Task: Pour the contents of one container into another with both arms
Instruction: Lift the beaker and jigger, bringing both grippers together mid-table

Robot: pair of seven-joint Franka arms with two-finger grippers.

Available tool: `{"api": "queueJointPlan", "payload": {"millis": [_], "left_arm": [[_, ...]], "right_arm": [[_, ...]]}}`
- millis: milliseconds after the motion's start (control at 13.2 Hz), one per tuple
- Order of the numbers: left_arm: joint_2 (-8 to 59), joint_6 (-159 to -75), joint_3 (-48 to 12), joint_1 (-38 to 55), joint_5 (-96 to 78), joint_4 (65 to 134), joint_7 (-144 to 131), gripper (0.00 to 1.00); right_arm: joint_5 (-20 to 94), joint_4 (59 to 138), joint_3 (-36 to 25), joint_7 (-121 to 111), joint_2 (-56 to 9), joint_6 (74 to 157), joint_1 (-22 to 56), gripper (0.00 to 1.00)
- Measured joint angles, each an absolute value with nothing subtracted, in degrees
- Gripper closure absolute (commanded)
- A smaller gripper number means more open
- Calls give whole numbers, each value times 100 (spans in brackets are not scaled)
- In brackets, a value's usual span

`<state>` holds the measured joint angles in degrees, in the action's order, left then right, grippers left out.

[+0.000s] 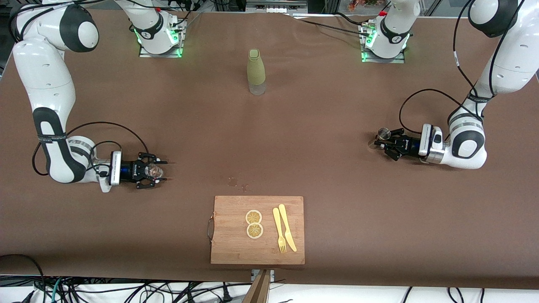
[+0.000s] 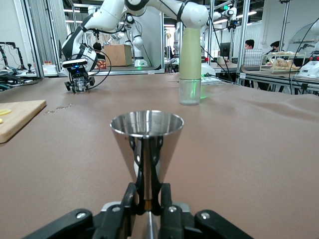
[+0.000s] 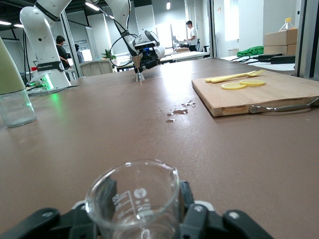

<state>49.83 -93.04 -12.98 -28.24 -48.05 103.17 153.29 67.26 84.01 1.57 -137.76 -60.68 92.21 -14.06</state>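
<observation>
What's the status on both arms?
Left end effector shut on metal jigger. Right end effector around glass beaker, grip unconfirmed. Path between clear; bottle stands apart.

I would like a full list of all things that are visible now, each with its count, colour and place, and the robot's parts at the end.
table: one, brown cover.
bottle: one, pale green sleeve over clear base, upright between the two arm bases.
cutting board: one, wooden, metal handle, nearest the front camera.
lemon slices: two, yellow, on the board.
fork: one, yellow, on the board beside the slices.
knife: one, yellow, beside the fork.
drops: few, wet, on the table just above the board.
metal jigger: one, silver, in the left gripper.
glass beaker: one, clear, between the right gripper's fingers.
left gripper: black, shut on the jigger's waist.
right gripper: black, around the beaker.
</observation>
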Motion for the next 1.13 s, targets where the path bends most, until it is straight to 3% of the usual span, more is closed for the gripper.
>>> {"api": "queueJointPlan", "payload": {"millis": [453,1132], "left_arm": [[4983,-9294,-1290,-2825,-4805,10314,15336,100],[4713,-9291,-1437,-2223,-4604,9630,14391,100]], "right_arm": [[6732,8398,231,-13695,-6068,9194,-1410,54],[6852,8383,1164,-12582,-6076,9759,-1263,55]]}}
